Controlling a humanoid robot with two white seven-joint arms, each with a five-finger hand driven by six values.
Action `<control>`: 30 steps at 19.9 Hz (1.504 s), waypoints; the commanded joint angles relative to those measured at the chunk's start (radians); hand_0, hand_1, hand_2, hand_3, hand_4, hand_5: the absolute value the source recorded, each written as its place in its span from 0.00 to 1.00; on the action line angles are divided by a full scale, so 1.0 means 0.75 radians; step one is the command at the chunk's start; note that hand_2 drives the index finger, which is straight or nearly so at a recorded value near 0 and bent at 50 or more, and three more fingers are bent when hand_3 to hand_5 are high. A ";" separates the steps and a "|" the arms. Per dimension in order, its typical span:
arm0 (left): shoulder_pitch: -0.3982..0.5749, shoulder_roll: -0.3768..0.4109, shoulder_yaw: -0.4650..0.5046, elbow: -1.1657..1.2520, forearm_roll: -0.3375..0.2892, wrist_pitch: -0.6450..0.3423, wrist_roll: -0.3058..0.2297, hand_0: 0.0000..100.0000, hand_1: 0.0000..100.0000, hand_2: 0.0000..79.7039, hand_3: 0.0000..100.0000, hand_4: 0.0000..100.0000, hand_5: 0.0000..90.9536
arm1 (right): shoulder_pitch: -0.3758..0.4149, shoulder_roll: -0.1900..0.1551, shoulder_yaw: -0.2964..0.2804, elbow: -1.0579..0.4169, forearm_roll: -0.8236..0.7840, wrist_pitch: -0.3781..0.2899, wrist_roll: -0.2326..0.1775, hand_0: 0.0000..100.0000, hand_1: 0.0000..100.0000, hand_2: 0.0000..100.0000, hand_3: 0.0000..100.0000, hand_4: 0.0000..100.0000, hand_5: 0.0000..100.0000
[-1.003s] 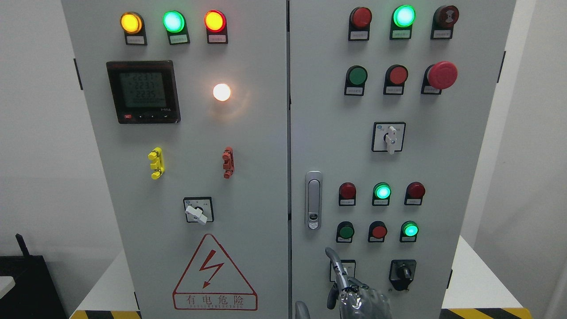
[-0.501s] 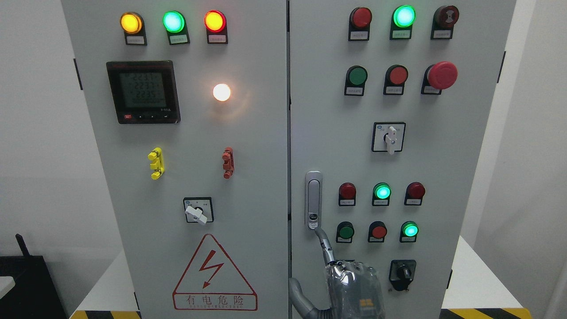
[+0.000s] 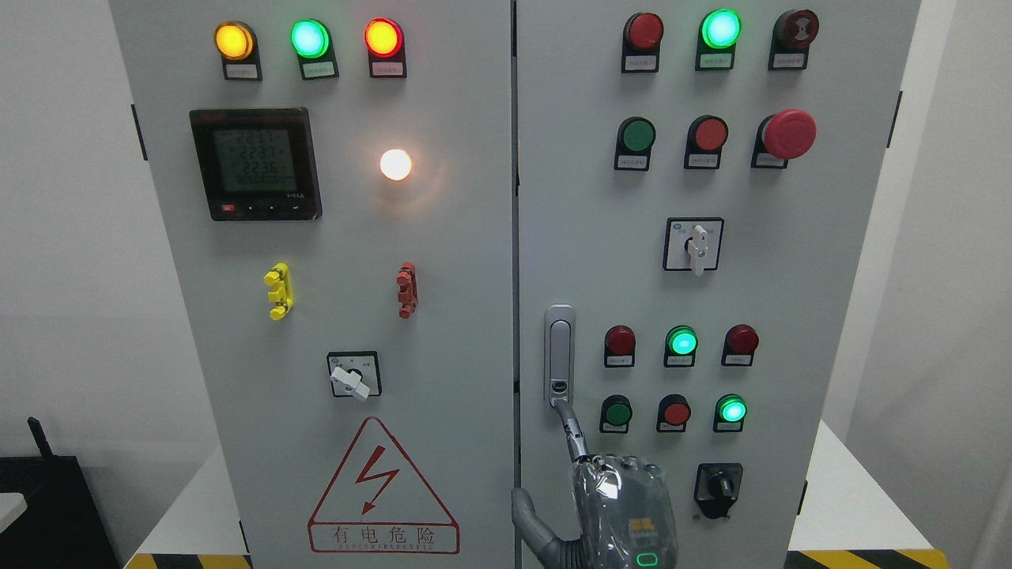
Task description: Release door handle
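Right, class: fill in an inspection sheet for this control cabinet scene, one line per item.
Surface: grey cabinet, both doors appear shut, several lamps lit.
Job's things: door handle, upright on the right-hand door.
Clutter: nothing seen.
Grippers: right hand below the handle, index finger reaching its lower end, grasping nothing; left hand not in view.
Cables: nothing seen.
Surroundings: white walls; hazard stripes at the bottom edge; black object at lower left.
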 commanded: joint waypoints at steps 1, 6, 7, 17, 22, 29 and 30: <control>-0.035 0.002 0.022 0.000 0.000 0.001 0.000 0.12 0.39 0.00 0.00 0.00 0.00 | -0.013 0.000 0.003 0.035 0.008 0.010 0.002 0.34 0.28 0.00 1.00 1.00 1.00; -0.033 -0.001 0.022 0.000 0.000 0.001 0.000 0.12 0.39 0.00 0.00 0.00 0.00 | -0.021 0.000 0.001 0.037 0.010 0.014 0.029 0.35 0.27 0.00 1.00 1.00 1.00; -0.035 -0.001 0.022 0.000 0.000 0.001 0.000 0.12 0.39 0.00 0.00 0.00 0.00 | -0.019 0.000 -0.003 0.037 0.008 0.014 0.029 0.35 0.27 0.00 1.00 1.00 1.00; -0.035 0.000 0.022 0.000 0.000 0.001 0.000 0.12 0.39 0.00 0.00 0.00 0.00 | -0.035 0.000 -0.014 0.047 0.008 0.014 0.033 0.35 0.27 0.00 1.00 1.00 1.00; -0.033 -0.001 0.022 0.000 0.000 0.001 0.000 0.12 0.39 0.00 0.00 0.00 0.00 | -0.045 0.000 -0.024 0.055 0.008 0.014 0.051 0.36 0.27 0.00 1.00 1.00 1.00; -0.035 -0.001 0.022 0.000 0.000 0.001 0.000 0.12 0.39 0.00 0.00 0.00 0.00 | -0.029 0.002 -0.024 0.055 0.006 0.014 0.053 0.36 0.27 0.00 1.00 1.00 1.00; -0.035 -0.001 0.022 0.000 0.000 0.001 0.000 0.12 0.39 0.00 0.00 0.00 0.00 | -0.029 0.002 -0.024 0.055 0.006 0.014 0.053 0.36 0.27 0.00 1.00 1.00 1.00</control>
